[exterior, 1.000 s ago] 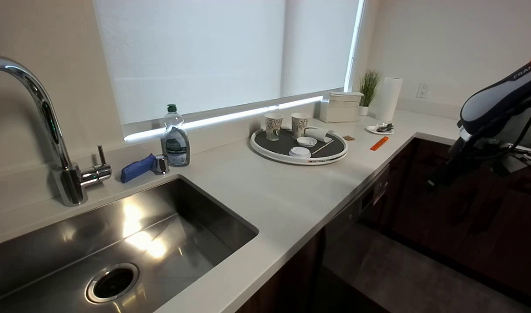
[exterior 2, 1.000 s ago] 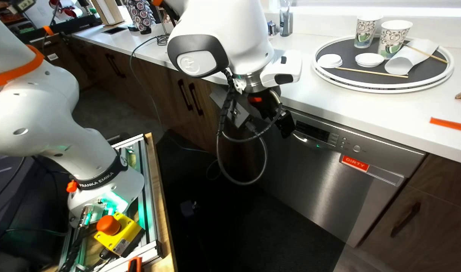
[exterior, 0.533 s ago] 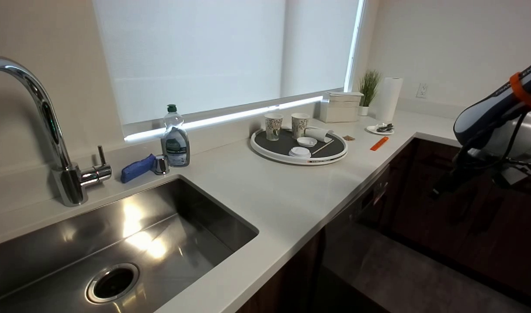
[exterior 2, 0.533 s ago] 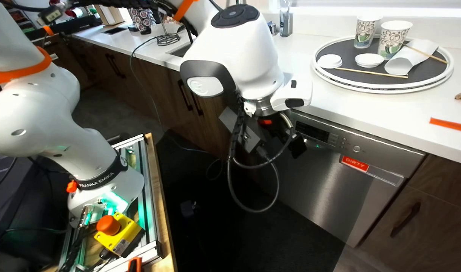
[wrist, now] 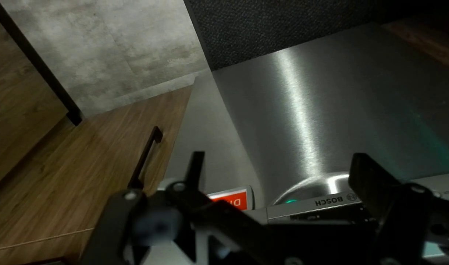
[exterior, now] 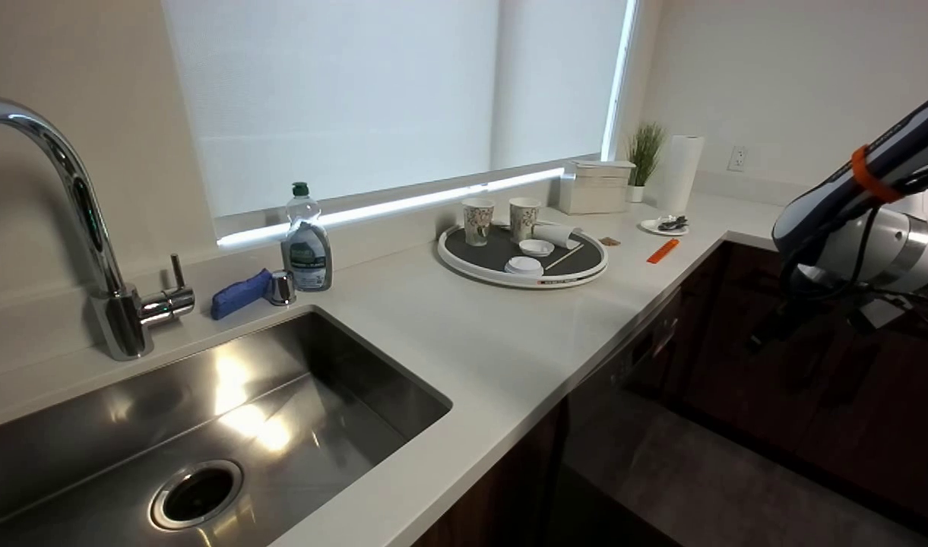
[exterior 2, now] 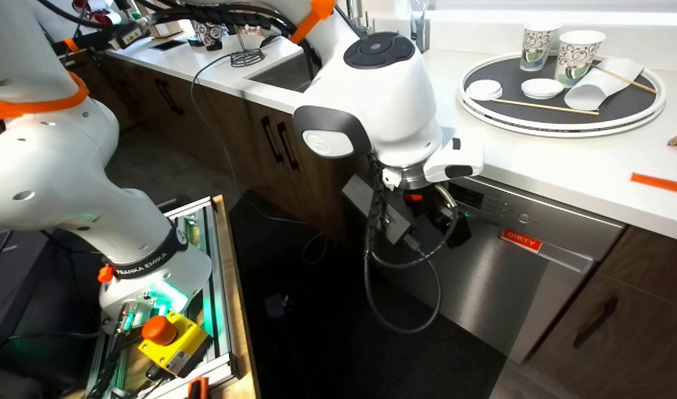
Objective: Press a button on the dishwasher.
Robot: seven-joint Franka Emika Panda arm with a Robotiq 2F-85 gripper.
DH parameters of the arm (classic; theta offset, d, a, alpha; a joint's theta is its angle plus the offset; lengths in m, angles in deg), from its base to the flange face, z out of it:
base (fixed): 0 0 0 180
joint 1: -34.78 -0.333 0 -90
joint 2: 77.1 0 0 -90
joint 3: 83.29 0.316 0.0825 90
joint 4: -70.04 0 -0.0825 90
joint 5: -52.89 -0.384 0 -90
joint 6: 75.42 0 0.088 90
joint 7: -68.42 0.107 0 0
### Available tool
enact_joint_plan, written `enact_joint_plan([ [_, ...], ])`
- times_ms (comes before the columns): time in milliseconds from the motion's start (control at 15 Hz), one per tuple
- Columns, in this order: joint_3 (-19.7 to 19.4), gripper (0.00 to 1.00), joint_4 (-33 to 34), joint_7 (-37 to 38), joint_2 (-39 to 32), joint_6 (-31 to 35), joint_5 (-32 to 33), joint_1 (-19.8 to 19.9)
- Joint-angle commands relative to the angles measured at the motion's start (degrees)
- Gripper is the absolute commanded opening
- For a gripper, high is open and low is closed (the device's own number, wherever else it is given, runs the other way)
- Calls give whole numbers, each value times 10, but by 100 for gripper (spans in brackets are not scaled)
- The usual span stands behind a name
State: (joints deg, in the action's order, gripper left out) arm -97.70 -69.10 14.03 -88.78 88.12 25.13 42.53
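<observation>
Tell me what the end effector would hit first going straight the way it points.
Probably the dishwasher door, which lies ahead of the end effector, seemingly below the control panel. Depth and exact contact spot are unclear.

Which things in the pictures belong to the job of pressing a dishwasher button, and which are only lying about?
Belong to the job: the dishwasher; its control panel; the gripper, open.

Only lying about: the round tray; the two paper cups; the green-capped bottle; the orange strip.
</observation>
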Motion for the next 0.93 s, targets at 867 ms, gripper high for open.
enact_joint_plan([
  [867, 79, 74, 76, -123, -94, 34, -59, 67],
])
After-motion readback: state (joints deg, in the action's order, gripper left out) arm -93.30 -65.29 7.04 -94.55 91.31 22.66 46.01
